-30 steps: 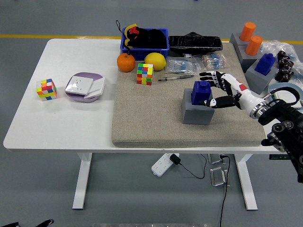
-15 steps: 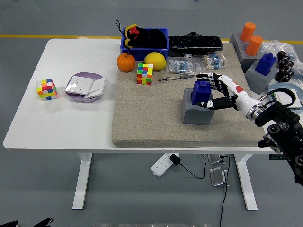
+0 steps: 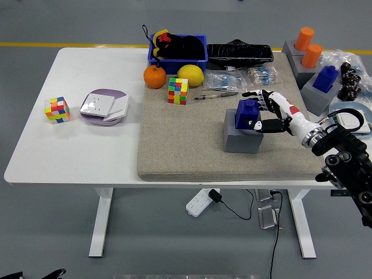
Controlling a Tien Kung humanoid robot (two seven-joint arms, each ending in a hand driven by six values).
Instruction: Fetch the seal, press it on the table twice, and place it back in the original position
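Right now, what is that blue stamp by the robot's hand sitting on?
The blue seal sits in the top of a grey block on the beige mat. The right hand is around the seal. The seal's underside is hidden inside the block.

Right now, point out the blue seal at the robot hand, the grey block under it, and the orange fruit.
Blue seal with square knob [image 3: 248,112], head view, on its front face.
Grey block holder [image 3: 242,139], head view, on its front side.
Round orange fruit [image 3: 154,77], head view, on its middle.
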